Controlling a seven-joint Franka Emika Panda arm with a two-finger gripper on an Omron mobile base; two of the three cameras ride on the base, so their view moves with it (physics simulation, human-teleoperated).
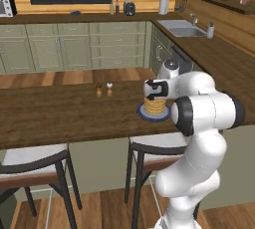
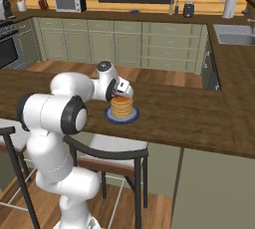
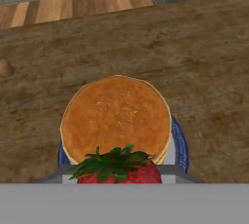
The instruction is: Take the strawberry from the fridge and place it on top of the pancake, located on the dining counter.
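Note:
The pancake [image 3: 116, 118] is a golden stack on a dark blue plate [image 3: 179, 142], standing on the dark wooden dining counter [image 3: 204, 47]. My gripper [image 1: 155, 97] hangs just above the near edge of the pancake [image 1: 155, 105], shut on the strawberry [image 3: 119, 172]. The fruit is red with green leaves and shows at the bottom of the hand view, over the stack's near rim. In the right base view the gripper [image 2: 118, 95] sits right above the pancake [image 2: 121, 106]. The fridge is out of view.
Two small shakers [image 1: 103, 90] stand on the dining counter [image 1: 60, 113] left of the plate [image 1: 144, 115]. Stools [image 1: 30, 161] [image 2: 109, 151] stand under the counter's near edge. A sink [image 1: 182, 28] lies in the far right counter.

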